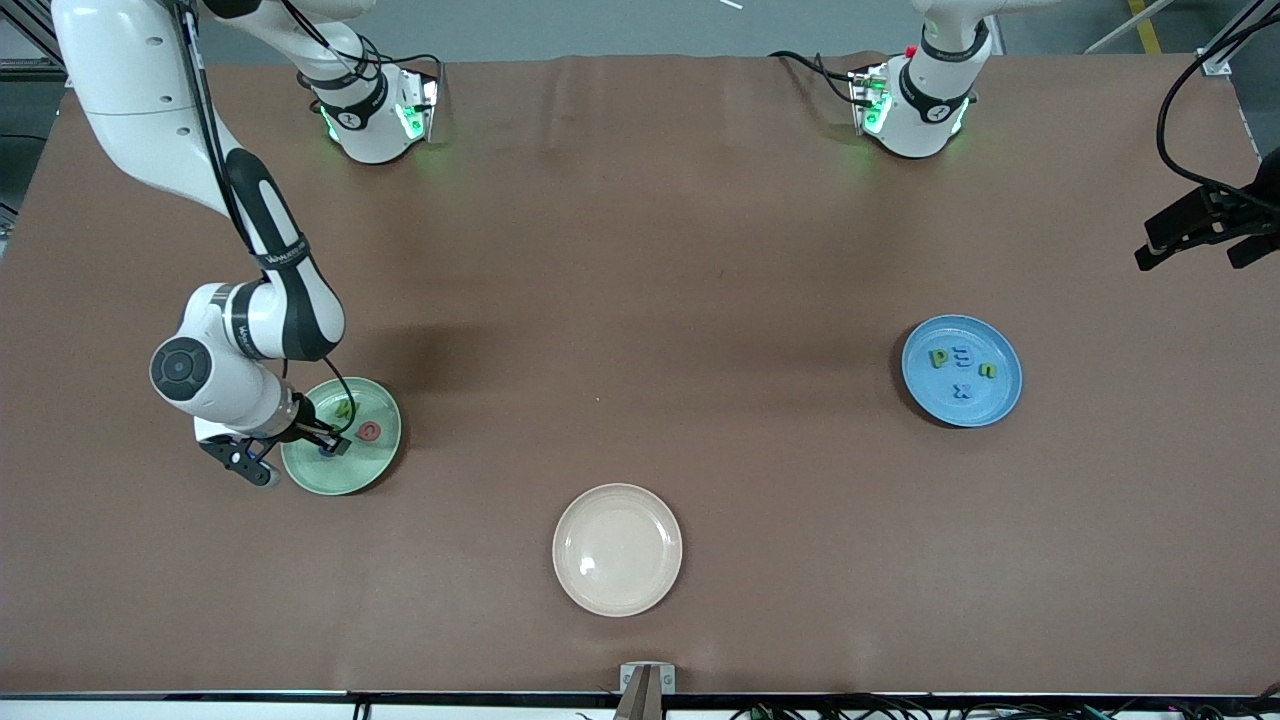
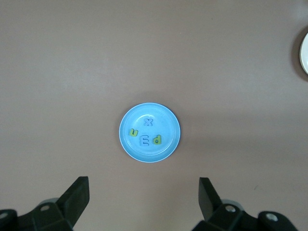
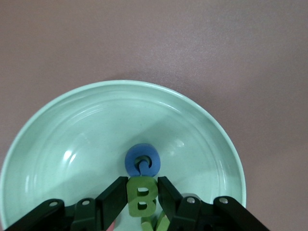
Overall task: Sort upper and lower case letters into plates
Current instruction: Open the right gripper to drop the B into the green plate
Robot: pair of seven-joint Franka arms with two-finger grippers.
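Since right gripper point(image 3: 142, 192) clamps green letter B point(image 3: 142, 196) over mint plate point(image 3: 86, 125), looks light, stiff; left gripper point(image 2: 144, 192) spread, waiting.

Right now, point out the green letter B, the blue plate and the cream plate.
green letter B point(image 3: 142, 196): right wrist view, its middle, between the right gripper's fingers.
blue plate point(image 1: 990, 405): front view, bare part near its rim.
cream plate point(image 1: 617, 550): front view, bare centre.

We see the mint green plate point(image 1: 375, 462) partly covered by the right hand point(image 1: 333, 446), hiding a blue piece (letter unreadable). The cream plate point(image 2: 304, 54) is cut off in the left wrist view.
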